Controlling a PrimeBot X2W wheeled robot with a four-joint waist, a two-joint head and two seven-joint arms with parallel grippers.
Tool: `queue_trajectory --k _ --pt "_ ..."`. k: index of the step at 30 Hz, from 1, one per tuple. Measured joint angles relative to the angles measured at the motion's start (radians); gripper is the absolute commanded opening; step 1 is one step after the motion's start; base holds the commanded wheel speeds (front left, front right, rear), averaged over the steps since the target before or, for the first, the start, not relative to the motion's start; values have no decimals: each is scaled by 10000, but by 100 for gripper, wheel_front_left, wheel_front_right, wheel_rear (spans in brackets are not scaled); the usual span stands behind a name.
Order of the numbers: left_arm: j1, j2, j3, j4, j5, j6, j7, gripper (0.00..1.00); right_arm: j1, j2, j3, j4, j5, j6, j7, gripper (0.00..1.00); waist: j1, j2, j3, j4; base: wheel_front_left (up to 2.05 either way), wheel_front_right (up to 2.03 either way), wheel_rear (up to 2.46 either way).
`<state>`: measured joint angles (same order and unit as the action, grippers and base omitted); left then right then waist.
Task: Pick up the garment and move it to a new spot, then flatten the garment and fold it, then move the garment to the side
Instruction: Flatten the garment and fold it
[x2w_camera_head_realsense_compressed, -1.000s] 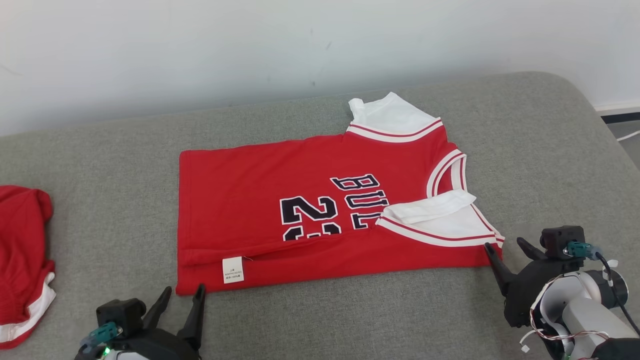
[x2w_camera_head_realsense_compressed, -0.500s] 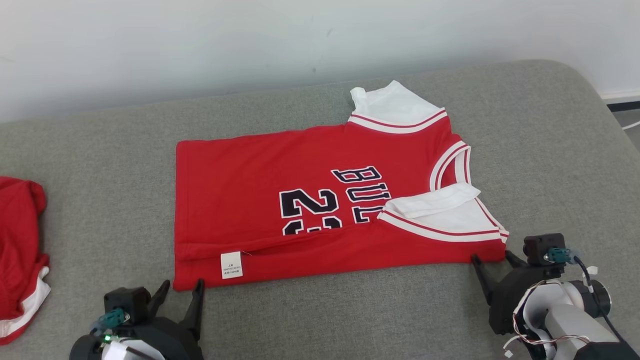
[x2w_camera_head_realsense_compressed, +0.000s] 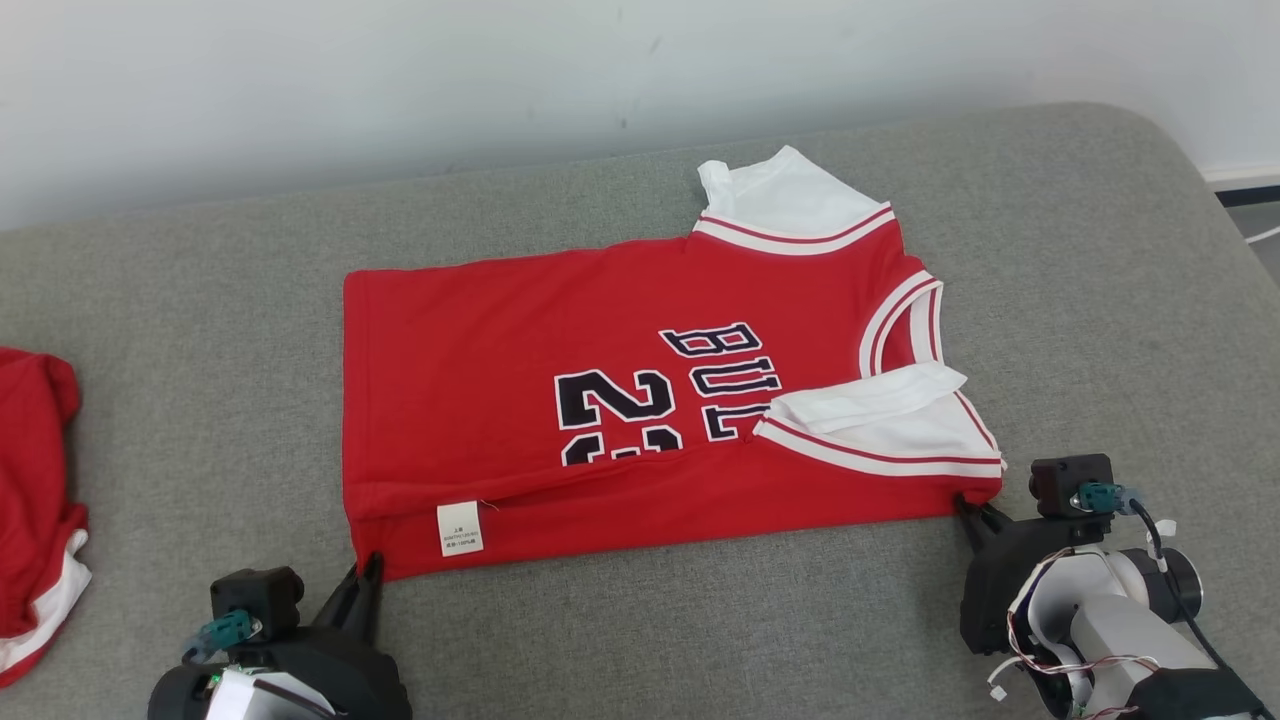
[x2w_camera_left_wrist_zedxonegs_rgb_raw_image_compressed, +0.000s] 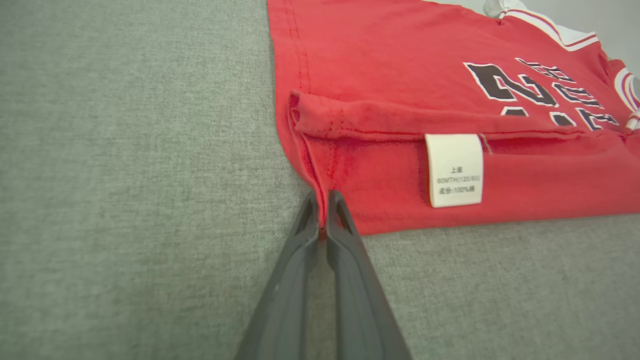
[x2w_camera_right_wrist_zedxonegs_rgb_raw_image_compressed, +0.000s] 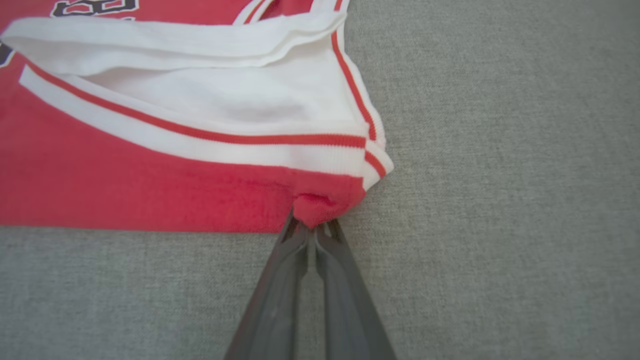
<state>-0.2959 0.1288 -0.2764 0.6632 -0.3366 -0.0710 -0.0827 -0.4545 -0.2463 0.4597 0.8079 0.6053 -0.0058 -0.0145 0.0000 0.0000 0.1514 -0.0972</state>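
Garment (x2w_camera_head_realsense_compressed: 480, 380) lies lengthwise along the bench's (x2w_camera_head_realsense_compressed: 700, 620) near edge. Left gripper (x2w_camera_left_wrist_zedxonegs_rgb_raw_image_compressed: 322, 222) pinches its hem corner, right gripper (x2w_camera_right_wrist_zedxonegs_rgb_raw_image_compressed: 312, 226) its shoulder corner.

Red jersey (x2w_camera_head_realsense_compressed: 500, 380) with white striped trim and black lettering on grey cushion (x2w_camera_head_realsense_compressed: 200, 330).

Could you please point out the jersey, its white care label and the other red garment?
jersey (x2w_camera_head_realsense_compressed: 480, 350): head view, plain red body panel.
care label (x2w_camera_left_wrist_zedxonegs_rgb_raw_image_compressed: 454, 170): left wrist view, middle of the tag.
other red garment (x2w_camera_head_realsense_compressed: 35, 480): head view, red fabric at left edge.
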Motion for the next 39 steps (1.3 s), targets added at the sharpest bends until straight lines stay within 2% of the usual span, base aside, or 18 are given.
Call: queue_trajectory --k 7,12,25,39 --pt "-2 -10 25 282 -61 -12 -169 0 105 -123 -31 98 0 63 -290 0 1 1 -231 11 0 0 0" --pt "178 8 61 307 -121 -96 -385 0 526 -487 -104 -42 23 295 -573 0 0 1 -534 6 0 0 0" --pt "1683 -13 -188 -6 -157 -176 -314 0 2256 -1099 -140 -830 291 683 -732 0 -1 0 -1609 -30 0 0 0" --pt "2724 132 -217 -855 -554 -171 711 0 3266 -1338 13 -1850 608 665 405 0 -1 0 -1913 148 0 0 0"
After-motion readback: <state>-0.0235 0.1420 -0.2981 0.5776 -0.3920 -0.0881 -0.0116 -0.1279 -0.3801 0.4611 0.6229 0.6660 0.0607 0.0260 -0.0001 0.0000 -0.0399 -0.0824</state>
